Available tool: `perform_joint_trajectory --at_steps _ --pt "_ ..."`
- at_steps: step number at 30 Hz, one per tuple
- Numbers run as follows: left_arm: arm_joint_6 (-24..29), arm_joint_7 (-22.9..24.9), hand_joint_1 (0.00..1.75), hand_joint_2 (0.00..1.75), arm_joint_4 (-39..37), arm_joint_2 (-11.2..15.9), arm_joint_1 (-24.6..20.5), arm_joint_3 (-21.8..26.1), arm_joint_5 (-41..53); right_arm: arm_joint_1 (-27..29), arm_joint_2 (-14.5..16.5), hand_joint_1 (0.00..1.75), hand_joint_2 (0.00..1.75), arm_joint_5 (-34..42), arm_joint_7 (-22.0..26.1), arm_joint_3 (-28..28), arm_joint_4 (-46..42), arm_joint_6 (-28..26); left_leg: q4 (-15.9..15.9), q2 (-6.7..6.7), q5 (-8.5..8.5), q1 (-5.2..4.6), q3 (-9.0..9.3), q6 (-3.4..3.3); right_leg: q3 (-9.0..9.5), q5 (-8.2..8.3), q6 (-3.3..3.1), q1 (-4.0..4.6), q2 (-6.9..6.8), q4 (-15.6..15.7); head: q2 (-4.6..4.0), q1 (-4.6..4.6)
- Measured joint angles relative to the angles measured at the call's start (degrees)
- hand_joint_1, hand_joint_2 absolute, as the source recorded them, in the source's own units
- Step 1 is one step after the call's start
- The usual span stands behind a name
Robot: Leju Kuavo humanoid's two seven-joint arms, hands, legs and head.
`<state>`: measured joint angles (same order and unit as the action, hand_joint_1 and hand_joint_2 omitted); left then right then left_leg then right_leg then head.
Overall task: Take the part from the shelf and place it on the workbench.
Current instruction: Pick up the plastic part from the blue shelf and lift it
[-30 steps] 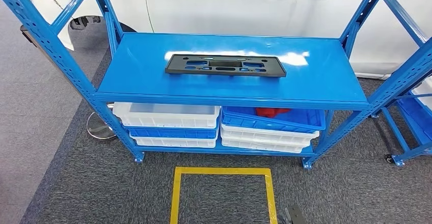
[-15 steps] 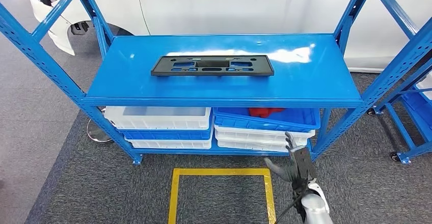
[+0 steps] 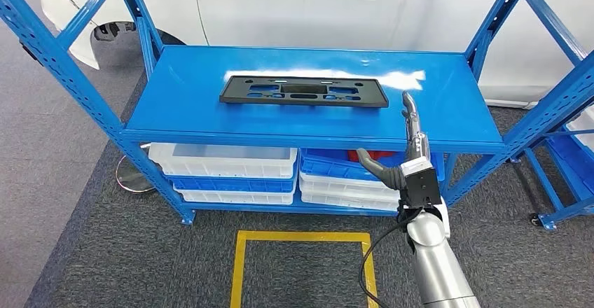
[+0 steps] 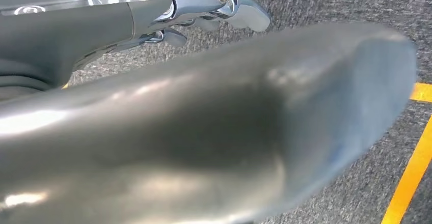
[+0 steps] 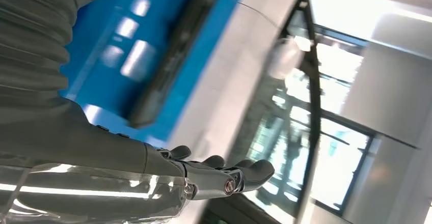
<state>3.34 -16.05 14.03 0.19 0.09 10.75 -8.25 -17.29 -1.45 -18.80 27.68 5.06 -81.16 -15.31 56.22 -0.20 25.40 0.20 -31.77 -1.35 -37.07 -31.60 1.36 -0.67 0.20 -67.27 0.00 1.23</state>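
Black plastic part (image 3: pixel 303 91) lies flat on the blue shelf (image 3: pixel 448 105), one only, long axis running side to side across my front. My right hand (image 3: pixel 410 157) is raised at the shelf's front edge, fingers (image 3: pixel 413 122) straight, thumb apart, holding nothing; the part sits ahead and to its left, apart. My left hand (image 4: pixel 214 5) hangs over carpet, fingers loosely apart, empty. Right is nearer.

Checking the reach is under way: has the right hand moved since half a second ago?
Yes. The right hand has risen from below the shelf edge to in front of it.
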Motion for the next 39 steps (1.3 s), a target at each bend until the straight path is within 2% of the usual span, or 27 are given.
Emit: perform_joint_trajectory --at_steps 1,2,3,4,5,7,8,10,12,14,16,17,18,19,21,22,24,26,28,29,32,33,34,35,37,38,39 --pt "0.04 -0.04 0.0 0.0 -0.14 -0.02 -0.09 0.17 0.03 -0.29 -0.28 0.0 1.75 0.03 0.25 1.11 -1.35 -1.1 0.05 0.0 0.03 -0.07 -0.02 -0.1 -1.85 -1.38 0.09 -0.04 0.0 -3.72 0.0 0.0" --pt "0.09 -0.09 0.0 0.0 -0.25 -0.04 -0.13 0.35 0.08 -0.5 -0.55 0.0 1.75 -0.02 0.49 2.21 -2.64 -2.24 0.13 -0.02 0.1 -0.13 -0.02 -0.15 -3.08 -1.82 0.19 -0.07 -0.01 -6.07 0.0 0.0" --pt "0.14 -0.14 0.0 0.0 -0.34 -0.06 -0.14 0.51 0.16 -0.72 -0.77 0.0 1.75 -0.16 0.71 3.19 -3.85 -3.38 0.26 -0.05 0.19 -0.15 0.01 -0.17 -3.39 -1.17 0.25 -0.1 -0.02 -6.43 0.0 0.0" --pt "0.17 -0.2 0.0 0.0 -0.42 -0.09 -0.16 0.63 0.27 -1.0 -0.94 0.0 1.75 -0.42 0.88 4.11 -5.06 -4.48 0.44 -0.09 0.32 -0.15 0.03 -0.13 -2.62 0.46 0.24 -0.12 -0.03 -4.55 0.0 -0.01" --pt "0.21 -0.29 0.0 0.0 -0.46 -0.15 -0.21 0.71 0.39 -1.4 -1.12 0.0 1.75 -0.75 1.06 5.06 -6.36 -5.63 0.69 -0.14 0.51 -0.15 0.05 -0.03 -1.0 2.64 0.15 -0.14 -0.05 -0.92 0.0 -0.02" --pt "0.29 -0.49 0.0 0.0 -0.57 -0.25 -0.4 0.86 0.68 -2.61 -1.58 0.0 1.75 -1.67 1.25 7.28 -9.06 -7.92 1.32 -0.19 0.98 -0.37 -0.14 0.44 2.13 5.36 -0.31 0.0 -0.08 5.98 0.0 0.02" --pt "0.34 -0.58 0.0 0.0 -0.68 -0.27 -0.52 0.94 0.84 -3.26 -1.8 0.0 1.75 -2.2 1.27 8.51 -10.27 -9.0 1.57 -0.18 1.16 -0.47 -0.28 0.69 2.9 5.81 -0.58 0.1 -0.07 7.86 0.0 0.04" --pt "0.43 -0.74 0.0 0.0 -0.89 -0.27 -0.68 1.11 1.16 -4.27 -2.24 0.0 1.75 -3.48 1.02 10.77 -11.94 -10.81 1.66 -0.15 1.26 -0.52 -0.42 1.23 2.99 5.73 -1.12 0.28 0.01 8.53 0.0 0.06" --pt "0.44 -0.89 0.0 0.0 -1.03 -0.27 -0.79 1.26 1.57 -5.15 -2.67 0.0 1.75 -5.44 0.22 12.91 -12.77 -12.19 2.19 -0.11 1.79 -0.4 -0.59 1.88 3.2 5.94 -1.71 0.08 0.0 8.99 0.0 0.07" --pt "0.4 -0.98 0.0 0.0 -1.19 -0.3 -0.96 1.47 2.07 -5.97 -2.81 0.0 1.75 -7.83 -0.81 14.87 -13.01 -12.96 6.14 -0.1 4.19 -0.12 -2.32 2.65 3.47 6.14 -2.22 -0.22 -0.08 9.45 0.0 0.17" --pt "0.37 -0.99 0.0 0.0 -1.38 -0.32 -1.08 1.76 2.34 -6.31 -2.83 0.0 1.75 -9.63 -1.57 16.23 -12.89 -13.18 13.42 -0.1 7.44 0.26 -5.85 3.28 3.51 6.1 -2.4 -0.23 -0.15 9.49 -0.01 0.24" --pt "0.36 -0.99 0.0 0.0 -1.46 -0.32 -1.07 1.91 2.4 -6.37 -2.84 0.0 1.75 -10.31 -1.87 16.73 -12.76 -13.2 16.32 -0.09 8.23 0.45 -7.36 3.5 3.52 6.08 -2.41 -0.24 -0.18 9.48 -0.01 0.24" --pt "0.35 -1.0 0.0 0.0 -1.52 -0.32 -1.05 2.03 2.45 -6.47 -2.85 0.0 1.75 -10.97 -2.22 17.12 -12.56 -13.18 17.27 -0.09 7.9 0.61 -7.99 3.65 3.54 6.05 -2.39 -0.26 -0.18 9.46 -0.01 0.23" --pt "0.35 -1.02 0.0 0.0 -1.57 -0.31 -1.04 2.11 2.49 -6.68 -2.86 0.0 1.75 -11.71 -2.6 17.5 -12.31 -13.11 15.97 -0.08 6.49 0.77 -7.55 3.73 3.61 6.0 -2.32 -0.3 -0.16 9.44 0.0 0.24" --pt "0.35 -1.08 0.0 0.0 -1.66 -0.29 -1.11 2.21 2.52 -7.29 -2.87 0.0 1.75 -13.26 -3.25 18.2 -11.8 -12.81 8.55 -0.05 2.44 0.99 -4.18 3.68 3.89 5.83 -2.01 -0.39 -0.09 9.44 0.0 0.23" --pt "0.34 -1.1 0.0 0.0 -1.7 -0.28 -1.18 2.22 2.54 -7.59 -2.87 0.0 1.75 -13.78 -3.45 18.47 -11.59 -12.66 4.93 -0.05 1.09 0.9 -2.5 3.47 3.97 5.75 -1.71 -0.35 -0.06 9.4 0.0 0.23" --pt "0.31 -1.16 0.0 0.0 -1.79 -0.27 -1.32 2.24 2.63 -7.96 -2.88 0.0 0.87 -14.27 -3.69 18.91 -11.24 -12.12 1.6 -0.14 0.42 0.6 -1.08 2.78 3.92 5.8 -0.98 -0.27 -0.06 9.45 0.0 0.17" --pt "0.23 -1.25 0.0 0.0 -1.85 -0.26 -1.32 2.26 2.78 -8.09 -2.93 0.0 0.0 -13.99 -3.42 19.26 -10.89 -10.95 1.38 -0.22 0.27 0.44 -1.16 1.92 3.91 6.01 -0.25 -0.25 -0.08 9.73 0.0 0.13" --pt "0.09 -1.38 0.0 0.0 -1.87 -0.26 -1.3 2.27 2.91 -8.1 -3.14 0.0 0.0 -12.39 -2.22 19.37 -10.53 -9.86 0.81 0.01 -0.1 0.55 -0.91 1.03 3.7 5.28 0.27 -0.36 -0.11 8.98 0.0 0.11" --pt "0.0 -1.44 0.0 0.0 -1.87 -0.27 -1.33 2.28 2.94 -8.09 -3.25 0.0 0.0 -11.06 -1.38 19.3 -10.36 -9.56 0.54 0.16 -0.28 0.6 -0.79 0.65 2.88 4.09 0.39 -0.37 -0.12 7.1 0.0 0.09" --pt "-0.16 -1.57 0.0 0.0 -1.88 -0.26 -1.37 2.37 2.97 -7.85 -3.38 0.0 0.0 -6.92 0.68 18.67 -9.55 -9.06 0.43 0.82 -0.3 0.22 -0.83 0.04 -2.54 -0.84 0.4 -0.34 -0.14 -3.93 0.0 0.07" --pt "-0.19 -1.6 0.0 0.0 -1.89 -0.26 -1.35 2.42 2.97 -7.73 -3.38 0.0 0.0 -6.18 0.97 18.39 -9.22 -8.94 0.46 1.12 -0.24 0.03 -0.83 -0.07 -3.83 -1.31 0.34 -0.32 -0.15 -6.33 0.0 0.07" --pt "-0.19 -1.62 0.0 0.0 -1.89 -0.26 -1.34 2.48 2.96 -7.65 -3.38 0.0 0.0 -5.86 1.08 18.09 -8.9 -8.86 0.5 1.3 -0.18 -0.14 -0.8 -0.13 -4.06 -0.68 0.21 -0.27 -0.16 -6.54 0.0 0.07" --pt "-0.2 -1.64 0.0 0.0 -1.9 -0.27 -1.34 2.53 2.97 -7.62 -3.37 0.0 0.0 -5.81 1.0 17.82 -8.66 -8.75 0.54 1.43 -0.12 -0.27 -0.74 -0.12 -3.11 0.89 -0.03 -0.2 -0.17 -4.4 0.0 0.06" --pt "-0.21 -1.7 0.0 0.0 -1.9 -0.29 -1.41 2.61 2.97 -7.71 -3.32 0.0 0.0 -5.91 0.27 17.48 -8.32 -8.07 0.73 1.57 0.09 -0.57 -0.63 0.11 0.78 4.49 -0.71 0.13 -0.37 3.58 0.0 0.08" --pt "-0.22 -1.75 0.0 0.0 -1.9 -0.3 -1.48 2.64 2.97 -7.78 -3.27 0.0 0.0 -5.94 -0.36 17.42 -8.19 -7.39 0.84 1.66 0.22 -0.72 -0.64 0.3 2.36 5.55 -0.97 0.28 -0.52 6.83 0.0 0.1" --pt "-0.24 -1.81 0.0 0.0 -1.9 -0.31 -1.54 2.69 2.96 -7.82 -3.23 0.0 0.0 -5.89 -1.08 17.39 -8.05 -6.55 0.93 1.74 0.32 -0.81 -0.68 0.5 3.27 5.98 -1.16 0.42 -0.64 8.76 0.0 0.12"
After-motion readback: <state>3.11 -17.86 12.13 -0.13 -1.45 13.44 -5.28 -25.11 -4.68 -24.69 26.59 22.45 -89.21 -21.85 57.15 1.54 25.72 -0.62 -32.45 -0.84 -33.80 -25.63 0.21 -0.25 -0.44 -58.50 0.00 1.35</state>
